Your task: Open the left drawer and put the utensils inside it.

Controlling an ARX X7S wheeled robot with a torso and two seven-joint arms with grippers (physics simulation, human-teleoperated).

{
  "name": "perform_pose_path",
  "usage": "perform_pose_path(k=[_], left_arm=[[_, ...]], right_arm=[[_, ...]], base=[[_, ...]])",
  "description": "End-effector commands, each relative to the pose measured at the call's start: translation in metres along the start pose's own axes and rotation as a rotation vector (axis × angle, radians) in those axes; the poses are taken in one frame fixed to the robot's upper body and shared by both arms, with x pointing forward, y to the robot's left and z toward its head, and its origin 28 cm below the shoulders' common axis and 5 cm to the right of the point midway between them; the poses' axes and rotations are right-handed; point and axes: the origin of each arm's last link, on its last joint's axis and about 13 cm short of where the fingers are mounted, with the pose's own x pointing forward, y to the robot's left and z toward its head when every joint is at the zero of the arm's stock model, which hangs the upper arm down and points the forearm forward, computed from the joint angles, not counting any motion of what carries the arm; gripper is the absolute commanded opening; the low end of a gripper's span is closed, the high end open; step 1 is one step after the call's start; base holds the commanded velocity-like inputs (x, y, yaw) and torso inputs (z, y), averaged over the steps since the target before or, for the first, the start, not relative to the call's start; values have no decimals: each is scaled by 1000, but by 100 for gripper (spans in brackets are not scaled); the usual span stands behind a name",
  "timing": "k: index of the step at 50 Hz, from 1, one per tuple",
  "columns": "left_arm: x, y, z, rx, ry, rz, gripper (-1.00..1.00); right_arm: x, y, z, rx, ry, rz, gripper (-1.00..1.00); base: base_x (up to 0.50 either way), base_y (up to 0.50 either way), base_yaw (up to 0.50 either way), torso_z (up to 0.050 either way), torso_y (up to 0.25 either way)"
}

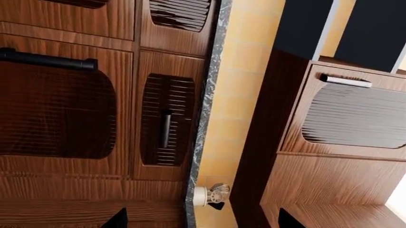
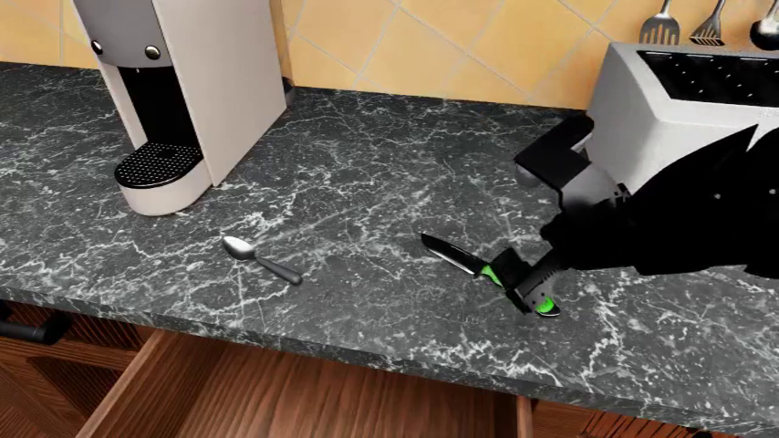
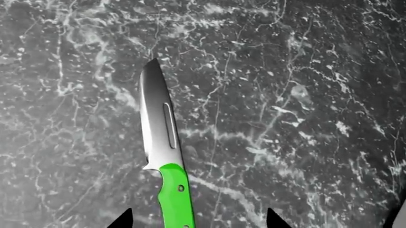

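- The counter [image 2: 365, 173] of black marble with white veins fills most of the head view, backed by a yellow tiled wall [image 2: 462, 46].
- The drawer [image 2: 305, 392] stands pulled open below the counter's front edge, its bare wood-plank inside showing; nothing is visible in the part that shows.
- Cabinet fronts [image 1: 63, 109] of reddish-brown wood with dark bar handles fill the left wrist view, seen from low down beside the counter edge.
- A white coffee machine [image 2: 182, 82] stands at the back left of the counter.
- A white toaster [image 2: 694, 100] sits at the back right, with steel utensils hanging [image 2: 706, 23] on the wall above it.
- The right arm [image 2: 681, 219], black, reaches in from the right and down toward the counter.
- The right gripper [image 2: 524, 283] is open just above the knife's handle; its finger tips show apart in the right wrist view, the handle between them.
- The left gripper [image 1: 199, 221] shows only two dark finger tips set wide apart, holding nothing, pointing at the cabinets.
- The knife [image 3: 163, 156] lies flat on the counter near the front edge, right of centre, green handle toward the gripper, dark blade pointing away to the left.
- The spoon [image 2: 259, 258] lies on the counter well left of the knife, in front of the coffee machine, bowl to the left.
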Motion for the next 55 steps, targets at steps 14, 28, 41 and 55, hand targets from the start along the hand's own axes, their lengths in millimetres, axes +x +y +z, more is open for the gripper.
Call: perform_pose_path(k=[14, 28, 41, 55], left_arm=[[0, 1, -1, -1, 8, 1, 100], [1, 2, -2, -1, 13, 1, 100], [0, 2, -2, 0, 14, 1, 100], [0, 2, -2, -4, 17, -1, 100]], right_arm=[[21, -1, -18, 15, 39, 19, 100], [34, 2, -27, 7, 75, 28, 100], [55, 3, -41, 15, 118, 46, 100], [58, 3, -44, 8, 86, 34, -100]], base=[[0, 0, 0, 0, 0], [0, 0, 0, 0, 0], [2, 1, 2, 0, 0], [4, 3, 6, 0, 0]])
